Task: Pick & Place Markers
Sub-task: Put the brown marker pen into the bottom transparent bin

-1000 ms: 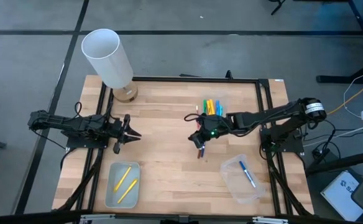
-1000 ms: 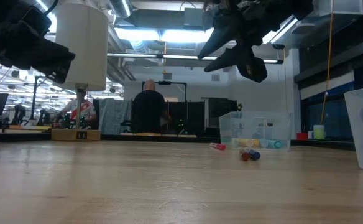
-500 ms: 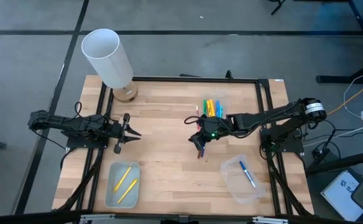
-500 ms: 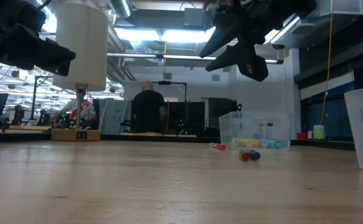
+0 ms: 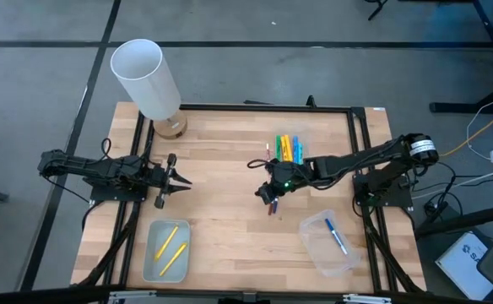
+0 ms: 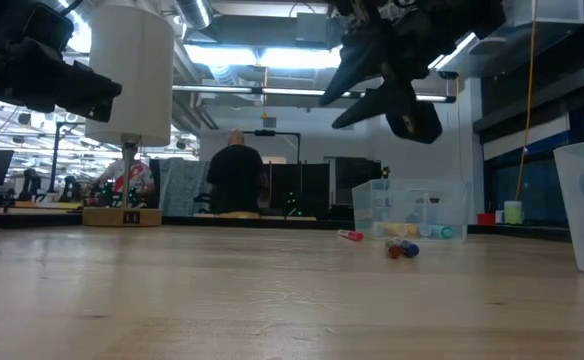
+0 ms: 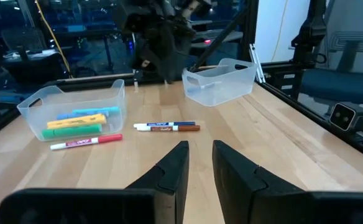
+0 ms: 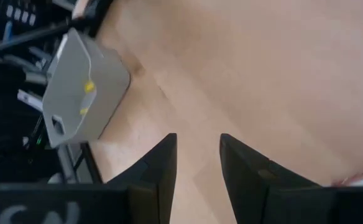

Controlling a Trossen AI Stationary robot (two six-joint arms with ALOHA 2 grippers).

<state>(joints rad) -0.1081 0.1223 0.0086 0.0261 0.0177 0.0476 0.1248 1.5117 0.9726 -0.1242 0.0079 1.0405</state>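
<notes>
Pale wood counter [image 5: 221, 169] with black frame, grey floor around. Right pincer [image 5: 268, 192] near counter centre, raised above surface, fingers parted, holding nothing. Left pincer [image 5: 179, 181] waits at 9 o'clock side, fingers parted, empty. Markers [image 5: 289, 146] in clear tray [image 5: 305, 135] at 1 o'clock from centre; three loose markers [image 7: 166, 127] on counter near right pincer. Yellow markers [image 5: 169, 245] in tray [image 5: 150, 268] at 7 o'clock; blue marker [image 5: 336, 236] in tray [image 5: 314, 249] at 5 o'clock. White tube [image 5: 145, 78] at 11 o'clock. Beyond the counter: dim workshop, person [image 6: 237, 180] standing.
</notes>
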